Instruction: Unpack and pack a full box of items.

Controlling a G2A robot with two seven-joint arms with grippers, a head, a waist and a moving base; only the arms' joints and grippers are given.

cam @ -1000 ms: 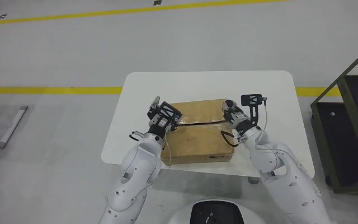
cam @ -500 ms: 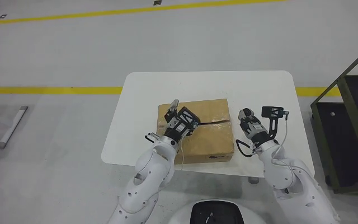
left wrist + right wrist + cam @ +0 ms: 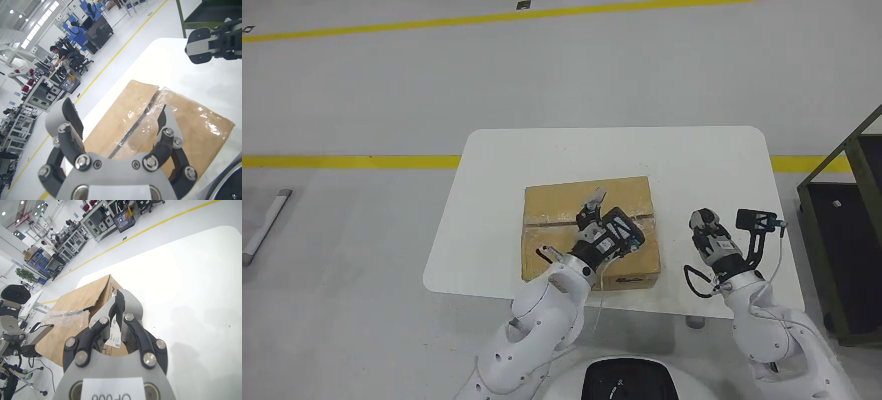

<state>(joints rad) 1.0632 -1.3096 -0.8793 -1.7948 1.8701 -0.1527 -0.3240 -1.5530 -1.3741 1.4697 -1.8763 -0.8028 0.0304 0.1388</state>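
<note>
Count: I see one cardboard box [image 3: 554,207], one white desk [image 3: 692,160] and two grippers.
Box: it sits around the middle of the desk, a little toward the near edge. Its top flaps lie flat and meet at a dark seam [image 3: 132,128].
Tape: one strip of clear tape [image 3: 151,113] runs along the seam, crinkled and lifted in places. From the right wrist view I see a loose bunch of it standing up off the top.
Left gripper: my left gripper [image 3: 115,108] hangs over the top of the box, above the seam and toward the box's right half.
Left fingers: the fingers [image 3: 72,117] are wide apart, one on each side of the seam. I cannot tell whether either tip touches the tape or the cardboard.
Right gripper: my right gripper [image 3: 117,296] is over bare desk just beside the right side of the box, apart from it, toward the desk's near right corner.
Right fingers: together at the tips.
</note>
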